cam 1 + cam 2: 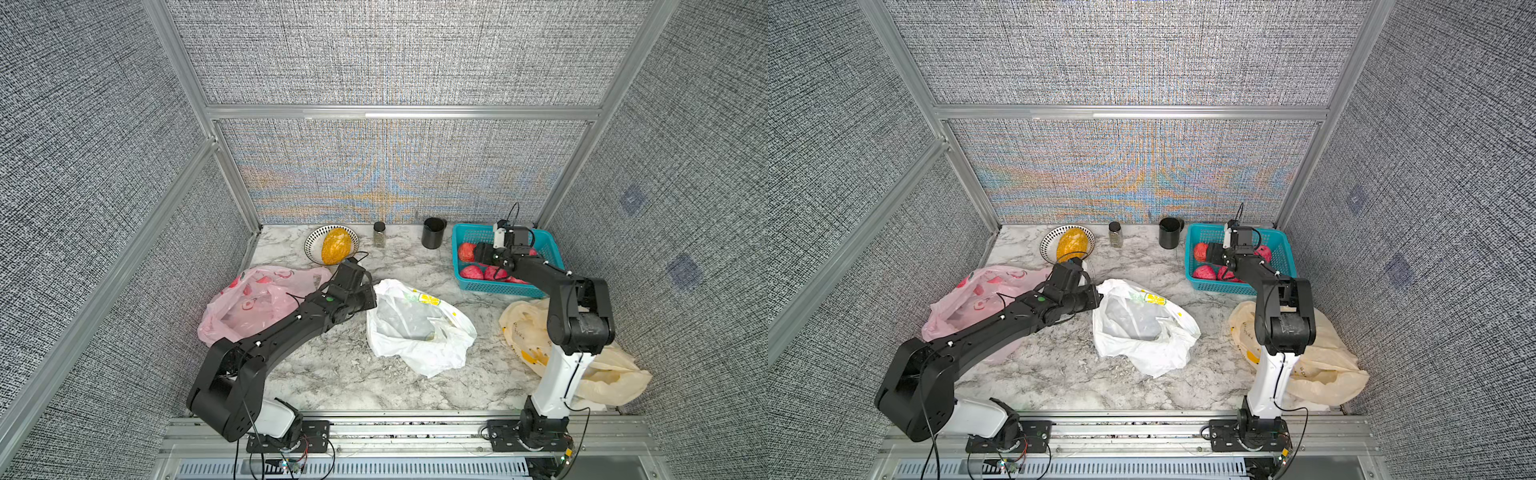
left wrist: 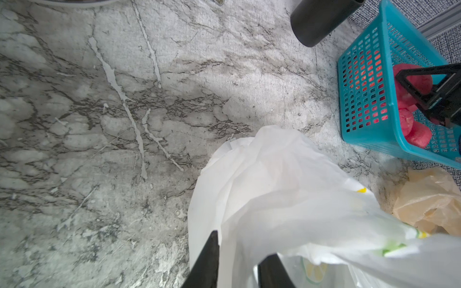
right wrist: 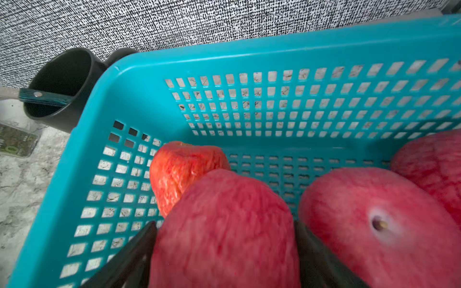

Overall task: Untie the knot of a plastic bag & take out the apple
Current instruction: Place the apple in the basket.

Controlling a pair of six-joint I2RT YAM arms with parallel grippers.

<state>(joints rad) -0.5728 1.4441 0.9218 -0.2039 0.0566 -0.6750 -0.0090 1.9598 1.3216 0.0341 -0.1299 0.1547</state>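
Right gripper (image 3: pixel 224 224) inside teal basket (image 3: pixel 129 74): fingers spread wide, red apple (image 3: pixel 224 249) between them, close against both; gripped or merely flanked, cannot tell. Left gripper (image 2: pixel 243 245): fingers slightly parted, white bag (image 2: pixel 287 199) film loose between them.

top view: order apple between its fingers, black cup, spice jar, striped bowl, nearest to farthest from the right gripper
1. apple, between the right gripper fingers, inside the teal basket
2. black cup, beside the basket at the back
3. spice jar, middle of the back edge
4. striped bowl, back, left arm's side
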